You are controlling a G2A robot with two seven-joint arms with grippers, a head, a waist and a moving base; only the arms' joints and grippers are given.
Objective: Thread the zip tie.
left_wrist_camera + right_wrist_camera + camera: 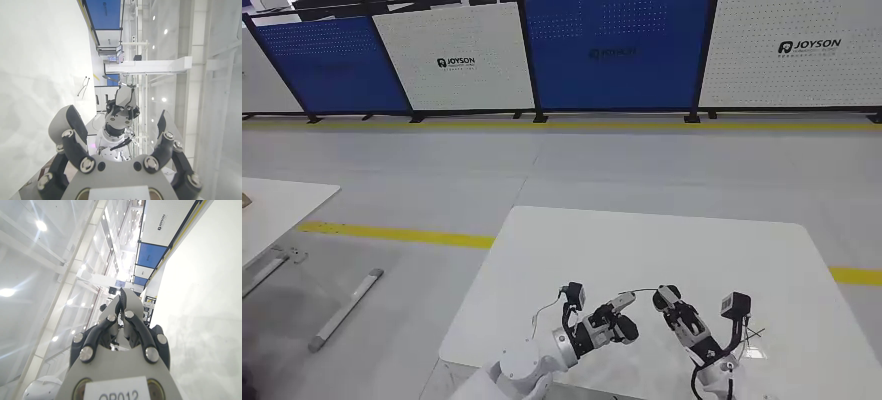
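My right gripper (121, 299) is shut on a black zip tie (122, 296), whose ribbed strap pokes out past the fingertips. From the left wrist view, that right gripper (125, 92) is raised off the table, and the zip tie (119, 81) sticks out sideways from its tip. My left gripper (121, 123) faces it a short way off, open, with nothing between its fingers (75, 121). In the top view, the left gripper (626, 312) and right gripper (668, 298) are close together near the front of the white table (642, 250), with the thin tie (642, 291) between them.
Several spare zip ties (84, 88) lie loose on the table beside the right arm, also seen in the top view as spare ties (752, 335). The table edge (472, 300) drops to the floor at the left. Blue and white partition panels (617, 55) stand far behind.
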